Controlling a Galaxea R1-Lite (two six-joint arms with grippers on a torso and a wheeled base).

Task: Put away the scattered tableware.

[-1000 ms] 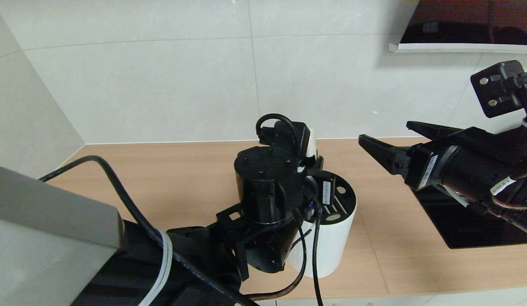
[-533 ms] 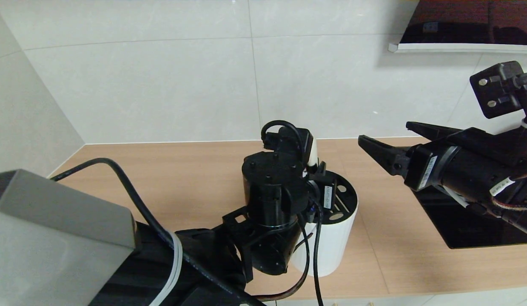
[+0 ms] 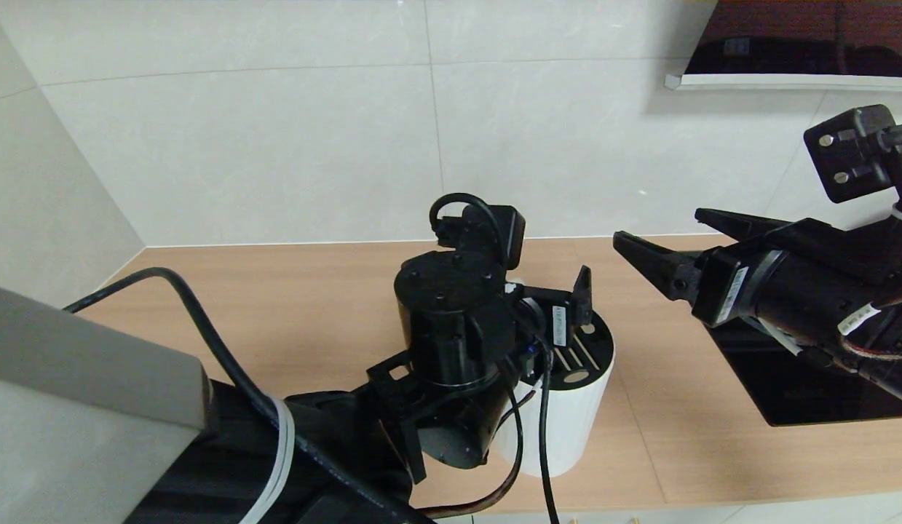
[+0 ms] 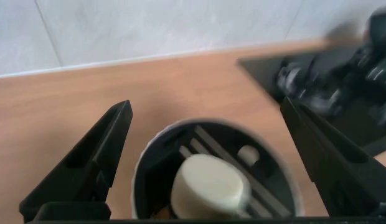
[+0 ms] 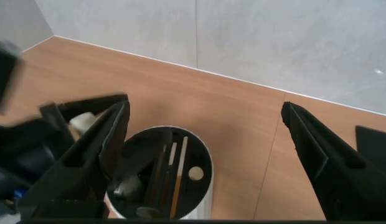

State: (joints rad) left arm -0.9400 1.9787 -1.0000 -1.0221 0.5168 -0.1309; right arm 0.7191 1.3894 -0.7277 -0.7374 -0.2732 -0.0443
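- Desk (image 3: 276,291): pale wood top, running back to a wall of grey-white tile.
- Cooktop (image 3: 800,386): flat black glass panel set in the desk on the robot's right, partly under the right arm.
- Holder (image 3: 582,407): white upright cylinder with a black slotted top, standing on the desk near its front edge, left of the cooktop and well apart from it. The left arm's wrist covers much of its left side in the head view.
- Right pincer (image 3: 658,225): held above the desk to the right of the holder, pointing toward it. Fingers spread wide, nothing between them. Its wrist camera looks down past both fingers onto the holder's top.
- Left pincer (image 4: 205,112): directly over the holder, pointing forward, nearly level. Fingers apart, one on each side of the holder's rim, gripping nothing. In the head view, one finger tip juts up at the holder's far rim.
- White-handled utensil (image 4: 208,186): stands inside the holder, its rounded cream-white end poking up through the black top, between the left pincer's fingers but touching neither. The working end is hidden inside, so its kind cannot be told.
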